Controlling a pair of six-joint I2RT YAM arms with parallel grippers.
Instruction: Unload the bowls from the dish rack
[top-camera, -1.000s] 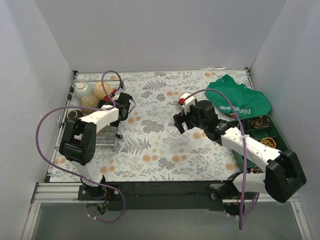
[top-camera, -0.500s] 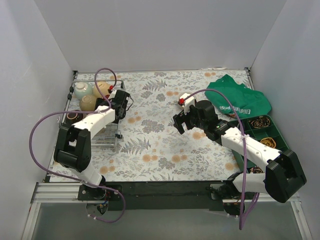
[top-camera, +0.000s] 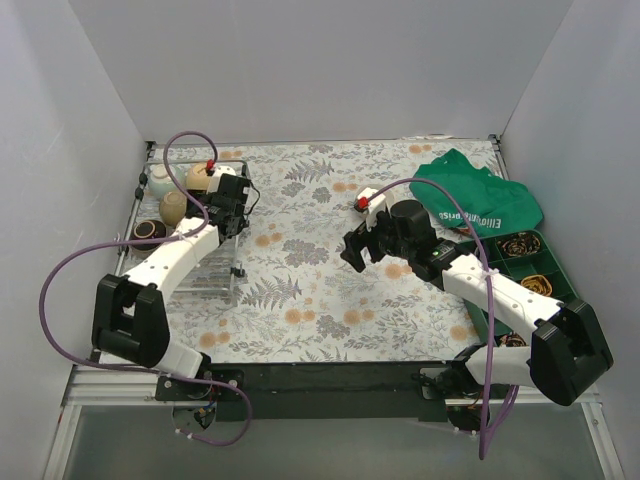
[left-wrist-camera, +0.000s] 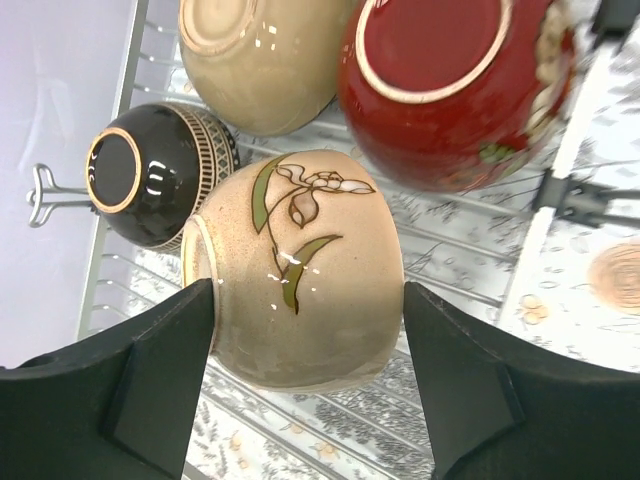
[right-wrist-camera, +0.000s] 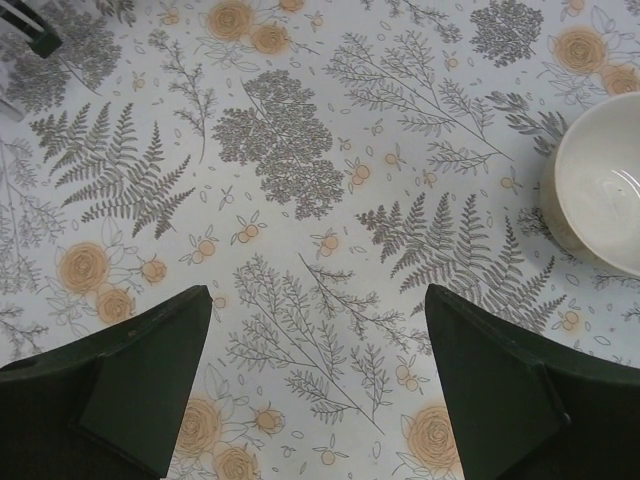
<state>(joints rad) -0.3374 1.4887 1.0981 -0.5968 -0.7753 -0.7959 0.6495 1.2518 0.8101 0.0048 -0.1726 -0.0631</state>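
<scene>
The dish rack (top-camera: 212, 272) stands at the left edge of the table. In the left wrist view a beige bowl with a leaf drawing (left-wrist-camera: 300, 270) is held on its side above the rack wires (left-wrist-camera: 455, 240). My left gripper (left-wrist-camera: 308, 330) is closed on it and holds it, with the fingertips (left-wrist-camera: 185, 330) close against its sides. Beside it lie a dark bowl (left-wrist-camera: 150, 180), a tan bowl (left-wrist-camera: 262, 55) and a red bowl (left-wrist-camera: 450, 85). A mint bowl (top-camera: 160, 180) shows from above. My right gripper (right-wrist-camera: 318, 380) is open and empty above the cloth, and a cream bowl (right-wrist-camera: 600, 195) stands upright to its right.
A crumpled green bag (top-camera: 480, 200) lies at the back right. A green compartment tray (top-camera: 535, 262) with small items stands in front of it. White walls close in the table on three sides. The flowered tablecloth (top-camera: 310, 300) covers the table.
My left gripper has risen and moved slightly back over the rack and now holds the beige bowl. My right gripper has shifted slightly toward the front left.
</scene>
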